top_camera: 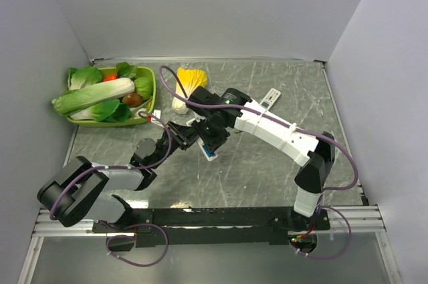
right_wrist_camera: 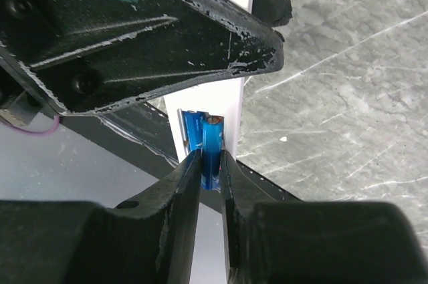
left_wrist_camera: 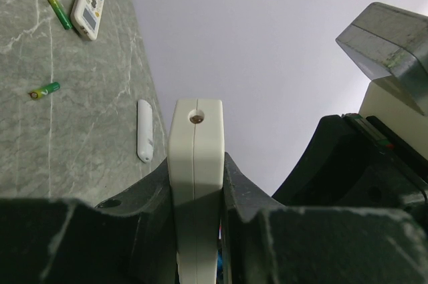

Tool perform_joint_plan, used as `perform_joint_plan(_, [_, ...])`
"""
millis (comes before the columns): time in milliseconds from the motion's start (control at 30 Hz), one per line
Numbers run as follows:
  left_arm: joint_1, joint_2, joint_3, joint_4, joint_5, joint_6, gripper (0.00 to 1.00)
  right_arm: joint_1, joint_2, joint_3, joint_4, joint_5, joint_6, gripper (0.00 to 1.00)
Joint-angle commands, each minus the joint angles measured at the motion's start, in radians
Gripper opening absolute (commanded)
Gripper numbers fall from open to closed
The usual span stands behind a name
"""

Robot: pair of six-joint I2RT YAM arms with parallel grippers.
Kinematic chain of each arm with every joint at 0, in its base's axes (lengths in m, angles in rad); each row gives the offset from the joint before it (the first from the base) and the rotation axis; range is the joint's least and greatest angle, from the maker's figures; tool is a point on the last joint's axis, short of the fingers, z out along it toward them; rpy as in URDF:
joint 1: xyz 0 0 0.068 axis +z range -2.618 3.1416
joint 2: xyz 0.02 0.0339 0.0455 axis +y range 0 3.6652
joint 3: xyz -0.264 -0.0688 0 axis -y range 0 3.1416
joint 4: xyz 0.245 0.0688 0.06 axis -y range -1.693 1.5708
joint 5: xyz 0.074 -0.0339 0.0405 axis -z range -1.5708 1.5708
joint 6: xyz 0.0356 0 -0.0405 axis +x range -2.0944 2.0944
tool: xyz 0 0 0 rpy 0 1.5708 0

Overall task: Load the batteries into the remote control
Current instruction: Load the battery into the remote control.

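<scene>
**Blue battery at the remote's open bay, one arm on each**

I am gripping the remote control (left_wrist_camera: 195, 157) in the left gripper (left_wrist_camera: 195, 184). Its fingers (left_wrist_camera: 150, 194) are clamped on the two sides of the white body, which is standing end-on to the left wrist camera, above the tabletop (left_wrist_camera: 73, 157). With the right gripper (right_wrist_camera: 211, 164) I am letting go of a blue battery (right_wrist_camera: 212, 144), the fingers (right_wrist_camera: 184, 187) opening around it. The battery's tip is lying in the remote's open compartment, beside a second blue battery (right_wrist_camera: 194, 127) that is sitting there.

Farther out on the tabletop a narrow white piece (left_wrist_camera: 144, 130) is lying flat. Beyond it I am seeing one green battery (left_wrist_camera: 45, 90), then another green battery (left_wrist_camera: 60, 13) just beside a second remote (left_wrist_camera: 88, 7). At the far left a green basket (top_camera: 154, 90) of vegetables is resting near the back wall.
</scene>
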Motion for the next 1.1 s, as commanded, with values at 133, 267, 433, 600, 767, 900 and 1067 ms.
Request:
perform_joint_plan(133, [-0.011, -0.060, 0.025, 0.086, -0.020, -0.065, 0.01, 0.008, 0.036, 0.034, -0.030, 0.017, -0.011, 0.28])
perform_joint_plan(267, [-0.011, -0.076, 0.026, 0.064, -0.028, -0.058, 0.01, 0.011, 0.030, 0.033, -0.039, 0.028, -0.010, 0.28])
perform_joint_plan(433, [-0.011, -0.062, 0.011, 0.087, -0.030, -0.081, 0.01, 0.017, 0.007, 0.071, -0.041, 0.040, -0.016, 0.31])
perform_joint_plan(600, [-0.011, -0.054, -0.006, 0.128, -0.023, -0.101, 0.01, 0.031, -0.072, 0.113, 0.001, 0.052, -0.068, 0.45])
perform_joint_plan(767, [-0.009, -0.096, 0.000, 0.069, -0.007, -0.087, 0.01, 0.029, -0.287, -0.035, 0.195, -0.050, -0.230, 0.56])
perform_joint_plan(900, [-0.008, -0.157, 0.020, -0.014, 0.018, -0.073, 0.01, 0.007, -0.479, -0.218, 0.367, -0.177, -0.433, 0.60])
perform_joint_plan(1067, [-0.008, -0.195, 0.014, -0.063, 0.027, -0.090, 0.01, -0.024, -0.661, -0.415, 0.522, -0.342, -0.591, 0.51])
